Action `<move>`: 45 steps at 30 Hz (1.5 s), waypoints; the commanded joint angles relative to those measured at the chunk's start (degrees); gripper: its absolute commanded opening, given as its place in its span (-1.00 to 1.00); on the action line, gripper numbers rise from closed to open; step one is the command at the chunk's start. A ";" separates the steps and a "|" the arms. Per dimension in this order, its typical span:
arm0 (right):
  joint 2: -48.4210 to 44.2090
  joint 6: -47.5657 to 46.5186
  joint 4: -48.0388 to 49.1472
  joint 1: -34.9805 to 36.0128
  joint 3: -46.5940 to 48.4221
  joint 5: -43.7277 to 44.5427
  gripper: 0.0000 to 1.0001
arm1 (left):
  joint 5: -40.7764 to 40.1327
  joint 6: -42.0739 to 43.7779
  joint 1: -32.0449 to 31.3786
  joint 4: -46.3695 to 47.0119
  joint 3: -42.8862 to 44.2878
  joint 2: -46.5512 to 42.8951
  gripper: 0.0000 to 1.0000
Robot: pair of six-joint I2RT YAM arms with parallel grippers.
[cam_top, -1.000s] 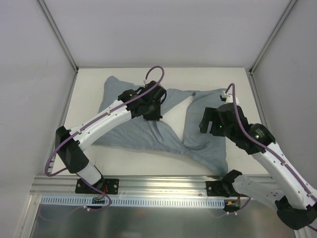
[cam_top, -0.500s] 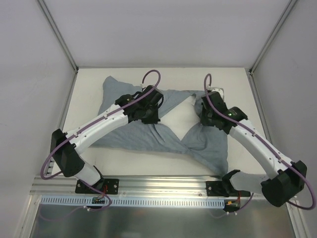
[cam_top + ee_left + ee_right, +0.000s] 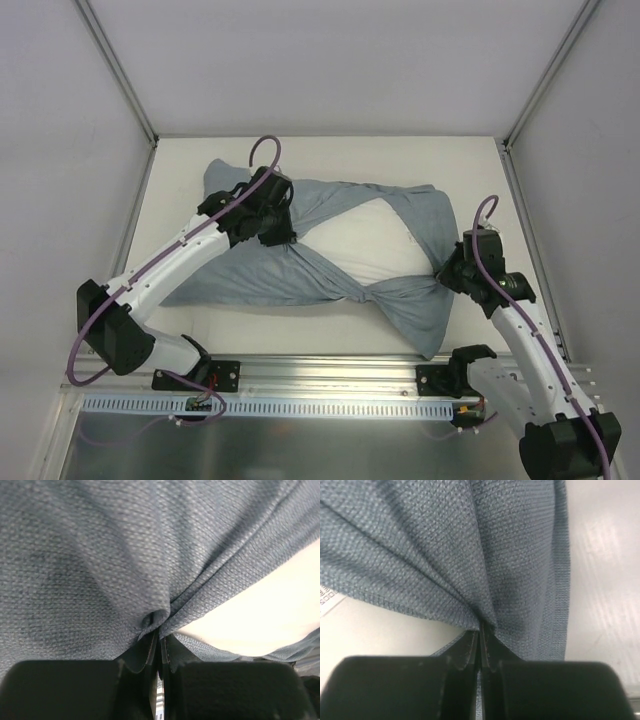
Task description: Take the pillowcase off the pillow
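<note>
Setting: white table [image 3: 470,170] boxed in by plain white walls [image 3: 330,60], with a metal rail [image 3: 330,370] along the near edge where the arms are bolted.

Pillowcase [image 3: 240,275]: blue-grey cloth, rumpled. It stretches from near the far-left corner across to the right edge, and one loose corner droops toward the near edge on the right side. There's a tight twist in it a bit right of the middle, closer to the near edge.

Pillow [image 3: 370,245]: plain white, mostly wrapped in the cloth. A bare patch peeks out through a gap right of centre, between the two grippers.

Left gripper [image 3: 283,232]: down on the cloth left of centre, toward the far edge. In the wrist view the fingers are clamped tight on a bunched fold of the pillowcase, with the white of the pillow just beside the pinch.

Right gripper [image 3: 452,272]: near the right edge, about midway between far and near. The fingers are pinched together on gathered pillowcase fabric, right next to its stitched hem.

Writing: the only thing I can spot is a small white tag [image 3: 324,596] at the left edge of the right wrist view. The print is way too tiny to read. No brand visible anywhere.
</note>
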 commanded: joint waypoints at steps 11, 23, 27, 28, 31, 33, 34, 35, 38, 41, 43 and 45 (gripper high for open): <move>2.25 8.94 7.27 10.01 -6.19 -5.62 -0.99 | -11.47 8.15 -7.65 -7.27 11.69 -0.21 0.45; 3.31 12.37 12.47 19.07 -4.17 -9.49 -0.99 | -19.07 10.79 -27.02 -9.73 32.61 18.68 0.77; 1.21 14.04 12.03 19.07 -4.79 -9.23 -0.99 | -20.10 10.53 -27.72 -10.52 34.73 27.11 0.97; 0.42 14.31 11.77 19.07 -5.05 -8.97 -0.99 | -20.72 10.09 -27.64 -10.87 34.65 28.09 0.97; -0.82 14.66 11.33 19.07 -5.31 -8.35 -0.99 | -22.22 8.51 -27.55 -11.23 33.68 31.17 0.97; -0.73 14.66 11.15 19.07 -5.23 -8.35 -0.99 | -22.30 7.46 -27.55 -11.14 33.68 33.45 0.97; -0.65 14.75 11.07 19.07 -5.14 -8.52 -0.99 | -23.00 6.84 -27.46 -11.14 33.16 34.07 0.97; -0.56 14.92 11.15 18.99 -5.23 -8.96 -0.99 | -23.62 6.23 -27.11 -11.14 32.72 35.46 0.97; -1.26 15.45 10.89 18.99 -5.58 -9.40 -0.99 | -23.19 3.07 -24.22 -11.05 32.19 38.19 0.90; -2.66 15.71 10.63 18.99 -6.46 -9.14 -0.99 | -21.08 1.74 -22.46 -10.18 32.45 39.08 0.49; -3.37 15.71 10.10 18.99 -6.98 -8.88 -0.99 | -20.47 2.18 -22.19 -9.73 33.32 39.35 0.00; -4.25 15.71 9.49 19.07 -7.16 -8.61 -0.99 | -18.10 2.27 -21.31 -9.82 34.29 39.44 -1.00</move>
